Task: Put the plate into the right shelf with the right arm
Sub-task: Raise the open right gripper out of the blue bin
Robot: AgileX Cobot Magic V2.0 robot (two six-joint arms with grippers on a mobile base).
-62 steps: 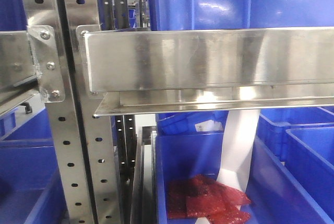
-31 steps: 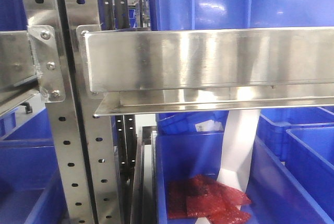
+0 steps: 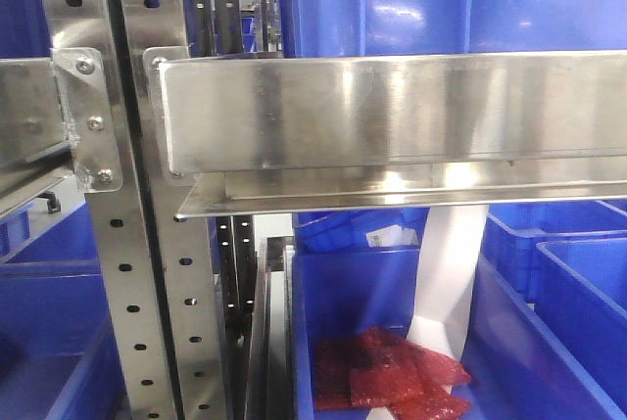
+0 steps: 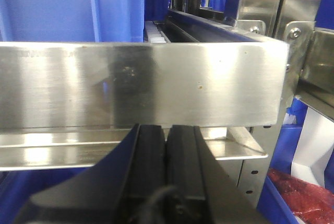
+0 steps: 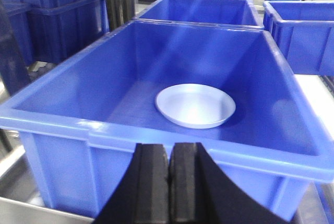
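Right wrist view: the right gripper [image 5: 169, 166] is clenched, its two black fingers pressed flat together, holding nothing and touching nothing. Just beyond it sits one large blue bin [image 5: 62, 104]; one white plate [image 5: 195, 105] lies flat on its floor, right of centre, clear of the walls. Behind, at least three more blue bins are visible.

Left wrist view: the left gripper [image 4: 167, 153] is likewise clenched and empty, close below one steel beam [image 4: 141, 85] of the right shelf [image 3: 392, 112]. Red packets [image 3: 392, 376] lie in a lower bin.
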